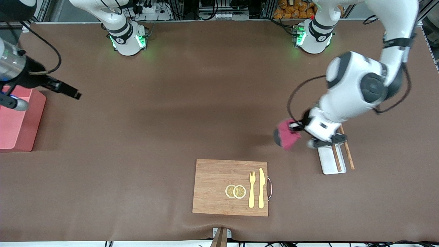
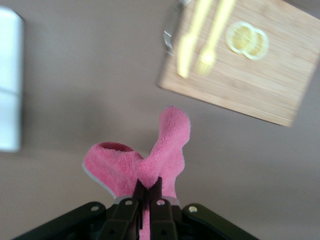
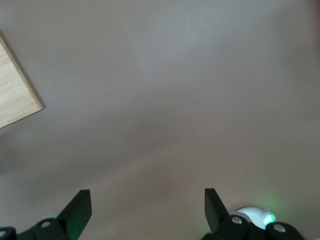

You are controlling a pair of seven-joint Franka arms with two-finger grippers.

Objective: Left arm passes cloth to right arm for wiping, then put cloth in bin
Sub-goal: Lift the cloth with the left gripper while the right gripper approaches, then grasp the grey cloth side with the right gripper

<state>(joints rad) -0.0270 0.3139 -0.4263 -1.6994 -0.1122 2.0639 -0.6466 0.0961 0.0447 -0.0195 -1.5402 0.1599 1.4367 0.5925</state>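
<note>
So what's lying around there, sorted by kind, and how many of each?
Cloth: 1
Bin: 1
Cutting board: 1
Lemon slices: 2
Fork: 1
Knife: 1
Chopsticks: 2
White tray: 1
Total: 10

Fork (image 1: 252, 189) and knife (image 1: 261, 188) lie on the board (image 1: 212, 185).

From high across the table (image 1: 164, 113) we look down and toward the two arm bases, taking in its whole brown top with the cutting board (image 1: 230, 187) near our edge. Our left wrist camera looks down past the left gripper (image 2: 146, 192) from close above the table, catching the same cutting board (image 2: 239, 65) at an angle. Our right wrist camera looks down between the right gripper (image 3: 148, 209) fingers at bare table, with only a corner of the cutting board (image 3: 15, 100) shared.
</note>
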